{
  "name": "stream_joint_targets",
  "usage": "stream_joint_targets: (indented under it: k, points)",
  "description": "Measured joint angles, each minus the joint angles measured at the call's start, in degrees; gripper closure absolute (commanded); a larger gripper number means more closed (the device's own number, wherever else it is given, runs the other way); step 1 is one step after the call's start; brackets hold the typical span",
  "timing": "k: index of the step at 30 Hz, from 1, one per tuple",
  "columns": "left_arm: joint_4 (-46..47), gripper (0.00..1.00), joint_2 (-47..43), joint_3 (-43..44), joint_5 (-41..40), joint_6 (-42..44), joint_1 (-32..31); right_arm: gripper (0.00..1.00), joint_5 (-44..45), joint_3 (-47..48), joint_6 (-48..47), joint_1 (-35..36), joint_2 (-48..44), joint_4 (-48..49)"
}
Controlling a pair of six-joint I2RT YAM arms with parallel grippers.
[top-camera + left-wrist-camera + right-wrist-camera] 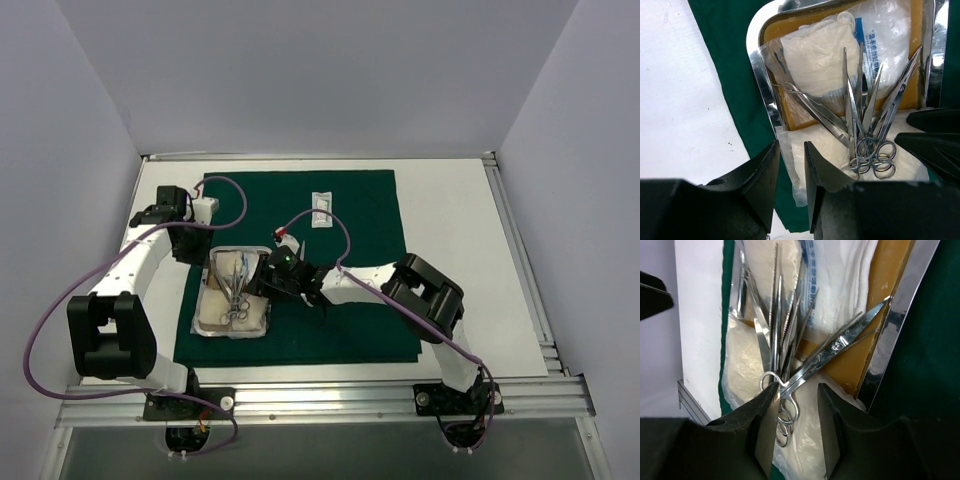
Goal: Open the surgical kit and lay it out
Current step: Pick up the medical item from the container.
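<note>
Surgical kit [236, 292] gauze packet [890, 40] bears illegible blue print; whether left end effector [791, 150] or right end effector [798, 390] grasps anything: unclear.

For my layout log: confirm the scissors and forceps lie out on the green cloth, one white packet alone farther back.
Wrong: the scissors and forceps lie inside the steel tray, as both wrist views show. The white packet lies alone on the green cloth farther back.
</note>
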Motion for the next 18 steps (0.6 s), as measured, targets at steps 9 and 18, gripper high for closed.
stream_joint_targets:
  k: [9,18]
  points:
    - [0.3,0.64,-0.1,-0.1,0.3,0.0,0.3,0.64,-1.8,0.5,1.8,0.3,2.7,1.4]
    - [0.4,0.64,-0.1,-0.4,0.6,0.0,1.8,0.65,-2.5,1.9,2.8,-0.1,4.9,3.3]
